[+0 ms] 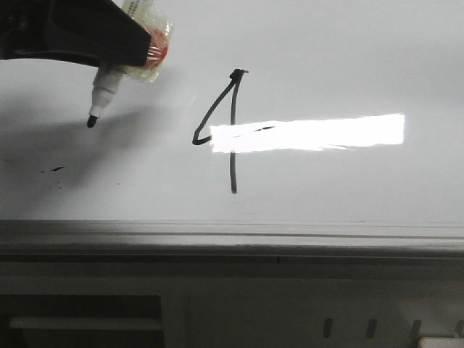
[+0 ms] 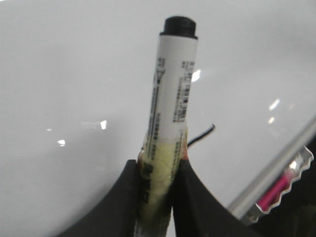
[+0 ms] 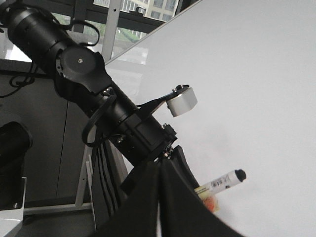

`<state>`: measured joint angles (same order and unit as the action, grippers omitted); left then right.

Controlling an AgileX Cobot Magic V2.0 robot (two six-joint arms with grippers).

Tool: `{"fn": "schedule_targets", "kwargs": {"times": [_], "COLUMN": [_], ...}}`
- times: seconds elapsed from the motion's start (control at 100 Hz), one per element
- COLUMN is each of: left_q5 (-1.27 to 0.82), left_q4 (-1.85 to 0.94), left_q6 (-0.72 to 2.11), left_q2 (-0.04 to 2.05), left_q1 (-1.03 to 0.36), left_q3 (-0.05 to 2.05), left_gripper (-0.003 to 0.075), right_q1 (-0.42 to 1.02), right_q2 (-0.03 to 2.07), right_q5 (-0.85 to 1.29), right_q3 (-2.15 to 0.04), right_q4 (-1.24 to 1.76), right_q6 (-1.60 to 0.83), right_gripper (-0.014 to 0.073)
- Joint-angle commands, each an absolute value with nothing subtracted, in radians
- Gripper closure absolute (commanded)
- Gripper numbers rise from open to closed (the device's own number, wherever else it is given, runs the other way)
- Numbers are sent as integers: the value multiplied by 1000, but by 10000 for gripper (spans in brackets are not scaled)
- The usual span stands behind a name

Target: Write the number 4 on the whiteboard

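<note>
Left hand clamps a white marker, its two dark fingers pressed against the taped lower part of the barrel. In the front view this hand sits at the upper left, the marker angled down with its black tip just off or barely at the whiteboard (contact cannot be judged). To the right of the tip, well apart, stands the number 4: a slanted stroke, a crossbar partly lost in a bright rectangular reflection, and a long vertical stroke. Right hand has its fingers closed together, holding nothing visible.
</note>
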<state>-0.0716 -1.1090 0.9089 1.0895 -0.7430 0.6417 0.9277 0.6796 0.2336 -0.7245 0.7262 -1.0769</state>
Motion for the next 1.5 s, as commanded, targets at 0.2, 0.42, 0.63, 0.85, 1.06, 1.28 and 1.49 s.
{"fn": "schedule_targets", "kwargs": {"times": [0.2,0.42,0.63,0.85,1.06,1.28,1.49], "left_q5": [108,199,222,222,228,249,259], "left_q4": [-1307,-1321,-1321,-1321,-1321,-1321,-1321], "left_q6": [899,899,899,899,899,899,899], "left_q2": [1169,1212,1252,1281,1281,1281,1281], "left_q1": [-743,-743,-743,-743,-743,-743,-743], "left_q3": [665,665,665,665,665,665,665], "left_gripper": [741,741,741,740,659,600,556], "right_q1": [844,816,816,816,816,816,816], "right_q2": [673,673,673,673,673,673,673], "right_q5": [159,172,172,172,172,173,174], "right_q3": [-745,-745,-745,-745,-745,-745,-745], "right_q4": [776,792,791,792,814,827,830], "right_q6": [-1075,-1075,-1075,-1075,-1075,-1075,-1075], "right_gripper": [658,658,658,658,658,658,658]}}
